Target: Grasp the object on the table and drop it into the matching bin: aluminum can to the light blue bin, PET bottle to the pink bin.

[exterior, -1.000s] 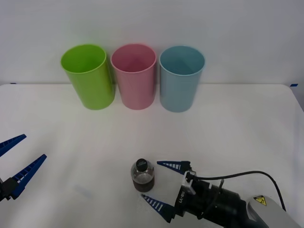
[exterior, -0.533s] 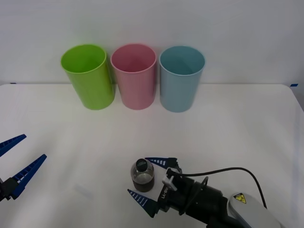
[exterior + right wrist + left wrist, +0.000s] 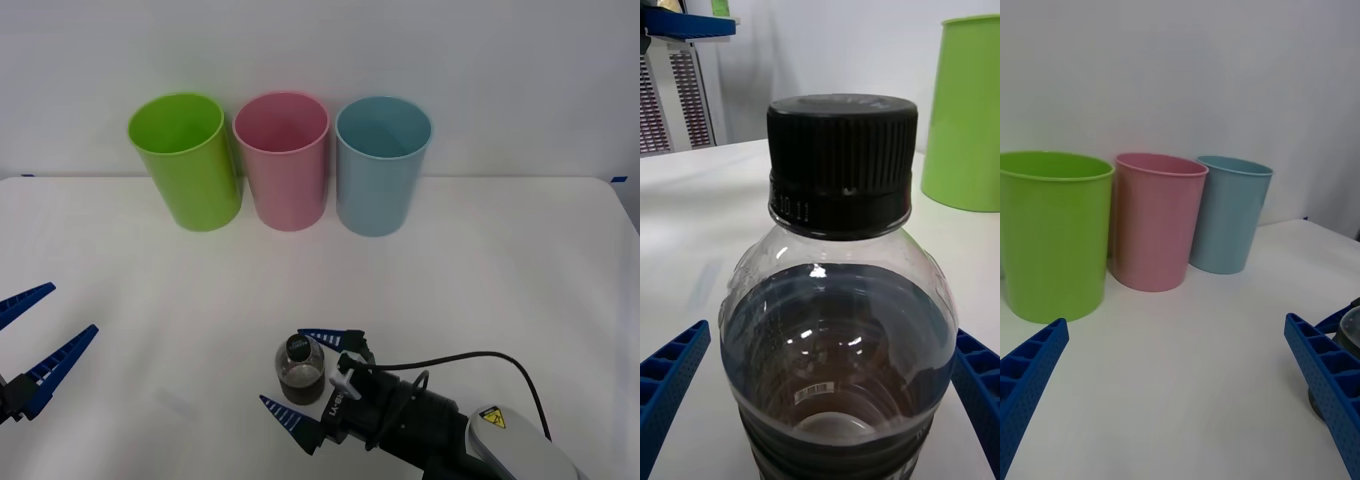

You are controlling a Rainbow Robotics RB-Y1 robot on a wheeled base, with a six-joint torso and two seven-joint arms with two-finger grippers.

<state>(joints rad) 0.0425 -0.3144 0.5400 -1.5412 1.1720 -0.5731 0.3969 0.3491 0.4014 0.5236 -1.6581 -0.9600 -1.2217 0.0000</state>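
Left gripper: well above the table's left edge, toward the near corner; blue ribbed fingers spread wide apart, nothing between them.
Table: plain white top, carries everything listed here.
Lime green bin: upright at the far edge, leftmost of a row of three, left of centre; close beside the pink one.
Pink bin: upright at the far edge, middle of the row, near the table's centre line.
PET bottle: upright near the near edge, about mid-width, well apart from the row of bins; black screw cap on, clear shoulder, dark lower half. In the right wrist view the bottle stands between the two blue fingers.
Right gripper: at the near edge, just right of centre, reaching leftward around the bottle; one finger on the far side of the bottle, one on the near side. Jaws open, straddling the bottle; whether either finger touches it I cannot tell.
Light blue bin: upright at the far edge, rightmost of the row, a small gap from the pink bin.
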